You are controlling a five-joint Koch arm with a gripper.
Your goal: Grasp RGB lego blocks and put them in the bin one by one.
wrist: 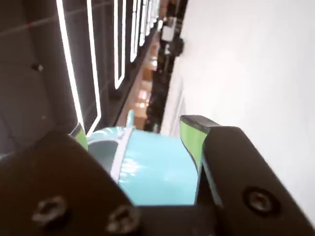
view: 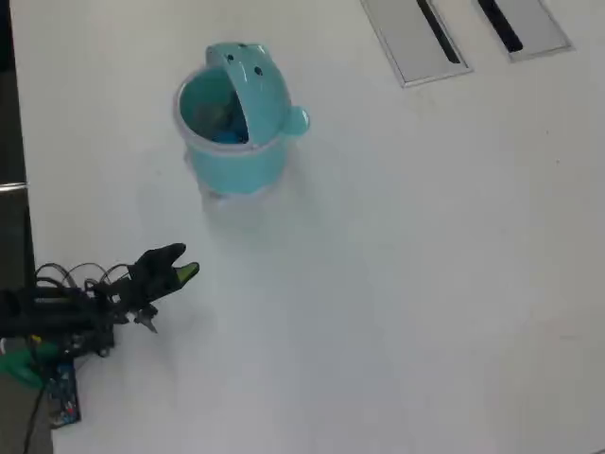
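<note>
Bin [wrist: 157, 169] blurred, cut off by jaws; contents [view: 219, 128] indistinct.

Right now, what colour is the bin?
Light teal; the bin shows best in the overhead view, with its lid flipped open.

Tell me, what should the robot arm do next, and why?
Probably just pull back and rest. The black gripper has its green-padded fingers apart with nothing between them. No small block lies loose on the white table, and a blue thing already sits inside the round light-teal plastic bin, whose lid is flipped open. What else is inside cannot be told.
</note>
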